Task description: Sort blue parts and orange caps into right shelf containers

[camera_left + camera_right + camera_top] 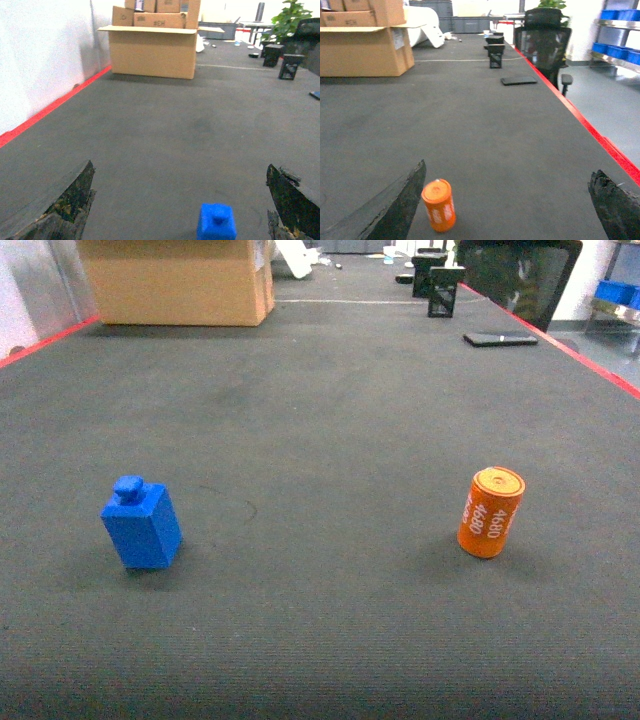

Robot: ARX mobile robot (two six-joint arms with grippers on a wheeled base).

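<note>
Your blue block (141, 525) stands upright on the left of the dark table (330, 440) and the orange cylinder (490, 512) stands on the right, well apart, so each sits in front of its own arm. Your left hand (180, 210) has its fingers spread wide with the block between and just ahead of them, and your right hand (505, 210) is likewise spread, the cylinder near its left finger. Blue crates (617, 50) on the shelf off to the right look like the drop point.
</note>
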